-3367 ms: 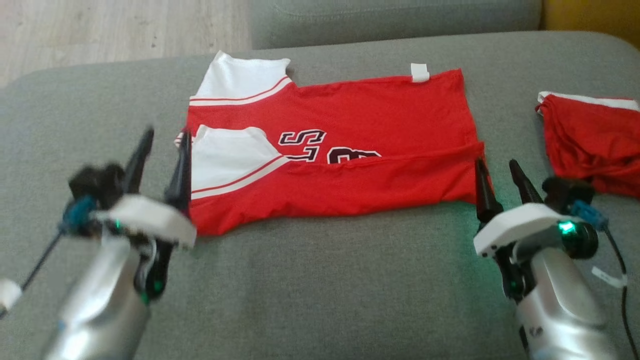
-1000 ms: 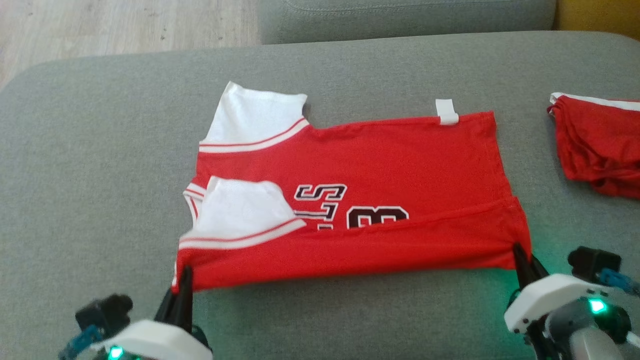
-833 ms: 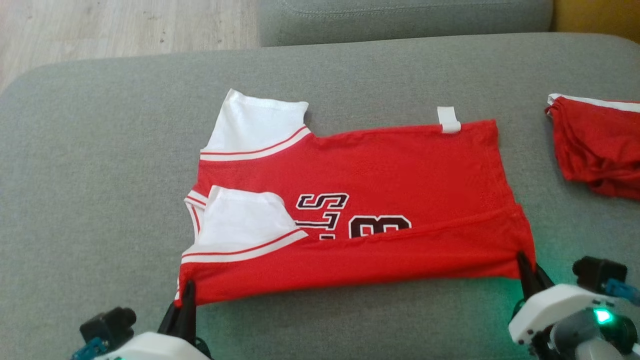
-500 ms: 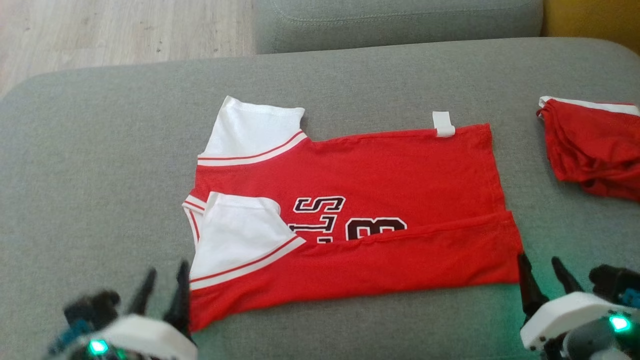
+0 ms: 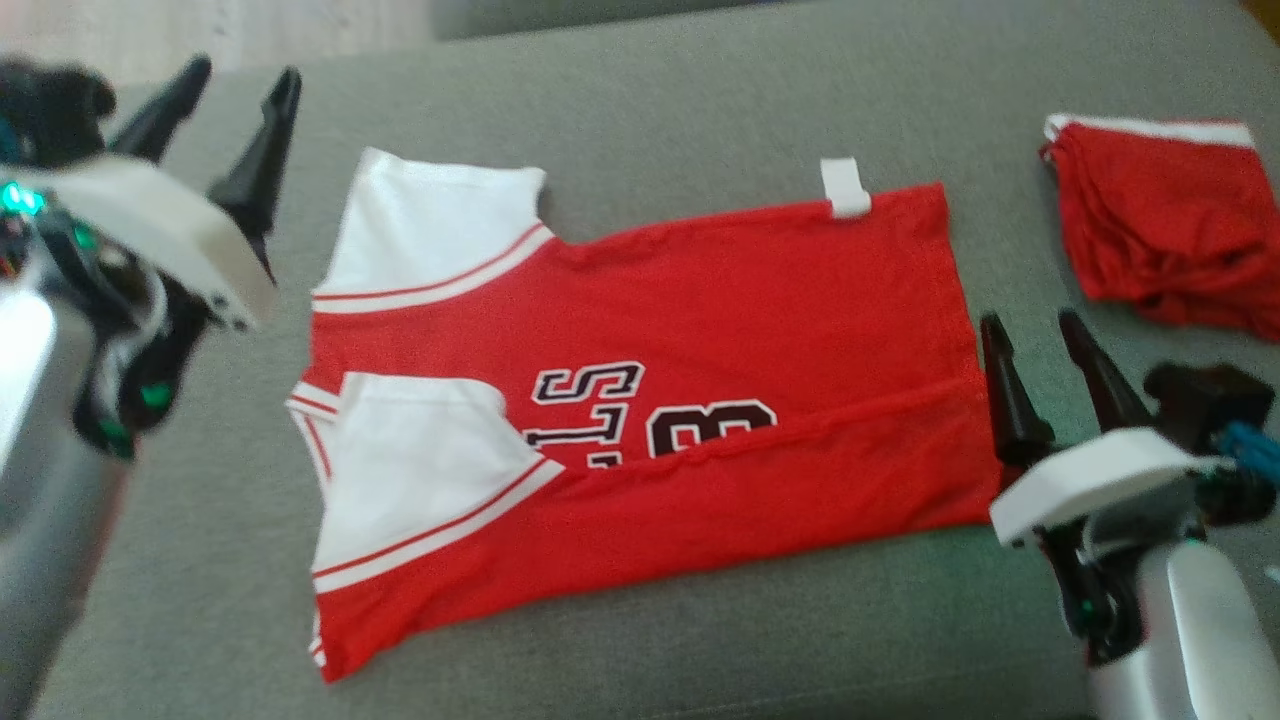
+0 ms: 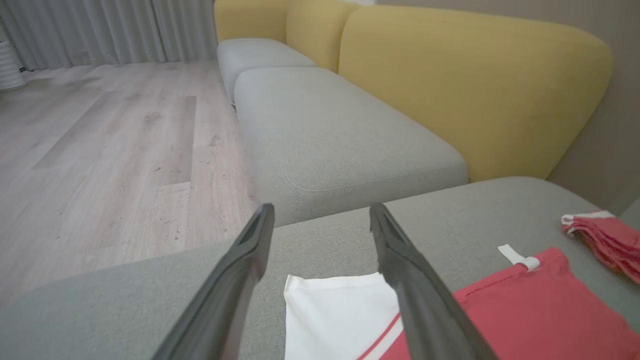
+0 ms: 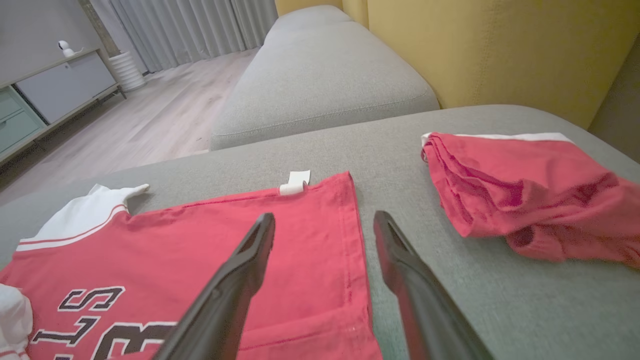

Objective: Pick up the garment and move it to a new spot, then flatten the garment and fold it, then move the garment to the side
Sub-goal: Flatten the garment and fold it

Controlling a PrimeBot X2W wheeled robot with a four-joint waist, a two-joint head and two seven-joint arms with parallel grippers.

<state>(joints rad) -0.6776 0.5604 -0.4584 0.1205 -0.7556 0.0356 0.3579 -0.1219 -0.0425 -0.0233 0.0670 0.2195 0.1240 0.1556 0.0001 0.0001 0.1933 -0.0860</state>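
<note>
Now that you've released the near hem, your left end effector (image 5: 245,75) and right end effector (image 5: 1030,320) gape wide, empty; the red-and-white numbered jersey (image 5: 700,330) lies midway across the grey fabric cushion (image 5: 700,640), near-edge fold laid, far side likely next.

Soft even daylight, faint shadows; the head view is motion-blurred, worst around the left gripper (image 5: 243,78), while wrist views look sharper.
</note>
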